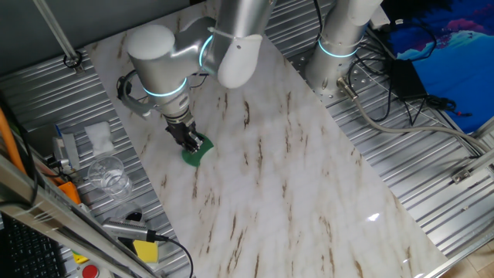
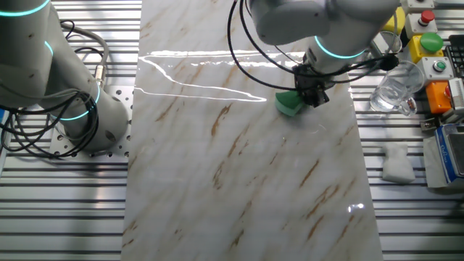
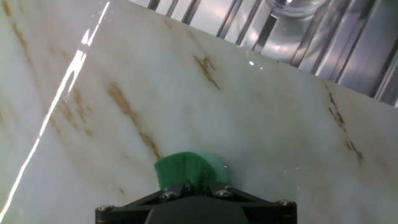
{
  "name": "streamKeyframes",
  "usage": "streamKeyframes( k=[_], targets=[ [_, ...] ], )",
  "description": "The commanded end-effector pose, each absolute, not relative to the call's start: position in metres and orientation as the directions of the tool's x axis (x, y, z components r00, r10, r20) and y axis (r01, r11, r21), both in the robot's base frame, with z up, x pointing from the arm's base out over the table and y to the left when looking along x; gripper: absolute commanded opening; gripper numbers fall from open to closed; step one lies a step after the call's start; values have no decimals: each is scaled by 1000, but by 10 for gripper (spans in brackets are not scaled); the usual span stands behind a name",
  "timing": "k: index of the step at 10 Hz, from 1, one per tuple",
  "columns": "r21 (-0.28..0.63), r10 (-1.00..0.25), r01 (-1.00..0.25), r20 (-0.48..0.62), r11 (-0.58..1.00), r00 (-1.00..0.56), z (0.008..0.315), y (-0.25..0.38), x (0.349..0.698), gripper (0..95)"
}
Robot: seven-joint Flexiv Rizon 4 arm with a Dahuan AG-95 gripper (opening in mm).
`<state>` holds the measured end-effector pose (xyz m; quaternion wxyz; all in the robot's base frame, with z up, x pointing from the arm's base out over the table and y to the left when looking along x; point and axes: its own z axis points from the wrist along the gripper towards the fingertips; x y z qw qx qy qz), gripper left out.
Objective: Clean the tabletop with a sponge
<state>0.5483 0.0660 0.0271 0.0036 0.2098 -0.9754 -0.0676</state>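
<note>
The green sponge (image 1: 197,151) lies pressed on the white marble-look tabletop (image 1: 293,177) near its left edge. My gripper (image 1: 188,140) is shut on the sponge and holds it down on the slab. In the other fixed view the sponge (image 2: 288,104) sticks out to the left of my gripper (image 2: 309,95) on the tabletop (image 2: 239,167). In the hand view the sponge (image 3: 186,169) shows just beyond my gripper (image 3: 194,186), flat on the tabletop (image 3: 261,118); the fingertips are hidden by the gripper body.
A clear glass (image 1: 108,174) and a white crumpled tissue (image 1: 99,137) lie on the ribbed metal left of the slab. A yellow block (image 1: 145,250) and a red button (image 1: 90,271) sit at the front left. A second arm's base (image 1: 337,54) stands at the back right.
</note>
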Motion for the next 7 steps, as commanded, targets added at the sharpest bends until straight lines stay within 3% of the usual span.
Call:
streamKeyframes(
  k=[1, 7],
  targets=[
    [177, -432, -429, -25, 886, -902, 28, 66, 548, 0],
    [182, -432, -429, -25, 885, -901, 28, 66, 548, 0]
  ],
)
